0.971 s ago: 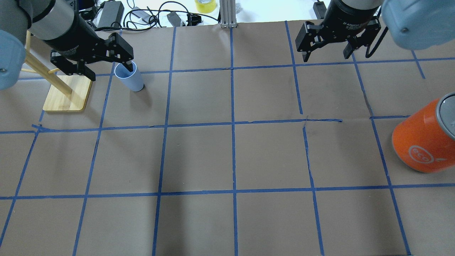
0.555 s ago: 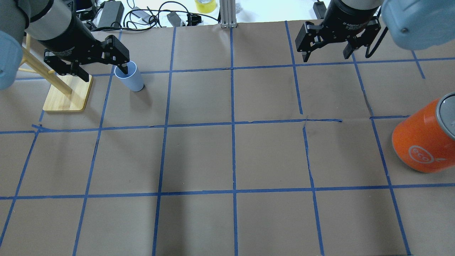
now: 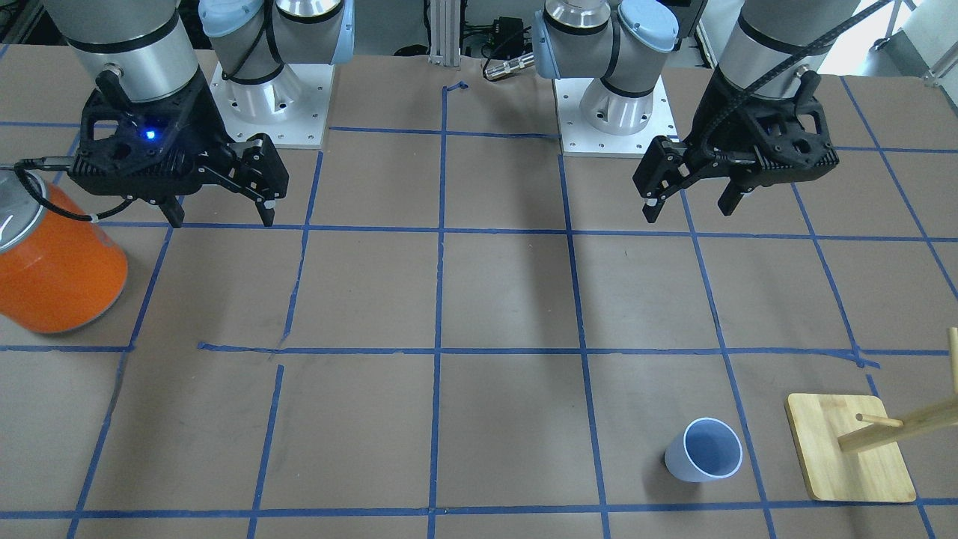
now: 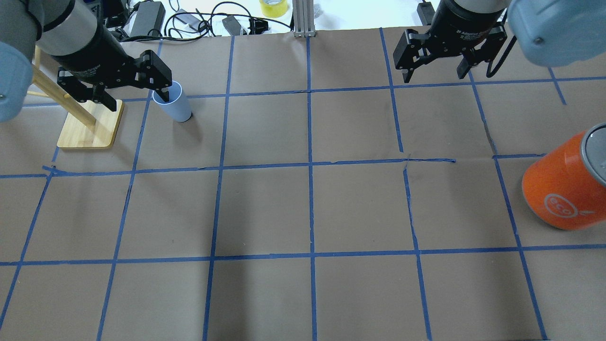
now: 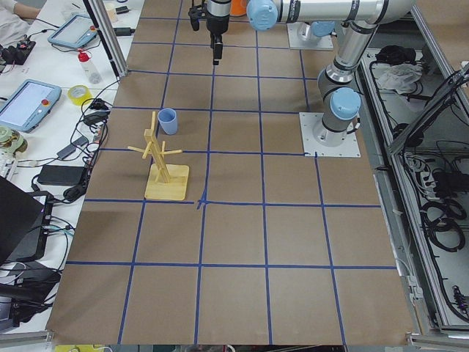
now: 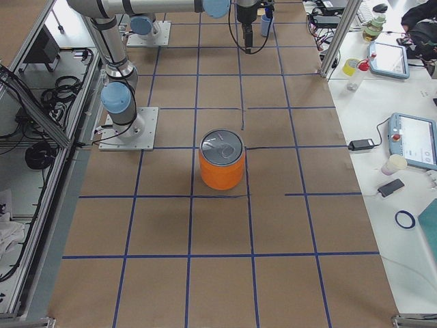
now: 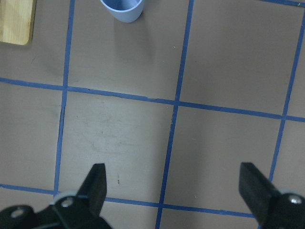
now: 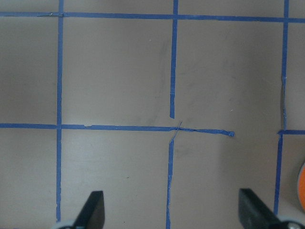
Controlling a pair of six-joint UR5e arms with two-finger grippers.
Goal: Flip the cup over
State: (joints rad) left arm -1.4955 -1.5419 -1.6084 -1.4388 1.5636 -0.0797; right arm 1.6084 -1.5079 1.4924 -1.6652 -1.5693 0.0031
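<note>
Pale-blue cup [image 3: 703, 449]: upright, mouth up, long axis vertical
Left gripper [image 3: 687, 209]: fingers apart
Right gripper [image 3: 222, 218]: fingers apart

Tabletop [image 4: 360, 208] was covered in brown paper and cut into squares by blue tape lines [image 4: 311, 213]; one line near the middle was broken and offset. Cup [image 3: 703, 449] stood upright, mouth up, blue inside, within one square on the robot's left, far side. Wooden stand [image 3: 849, 448] sat just beside it, not touching, its flat base over a tape line. Orange can [image 3: 52, 269] with a silver top stood upright at the robot's right, well apart from both. Two mounting plates [image 3: 269, 105] for the arms lay at the robot's edge.
</note>
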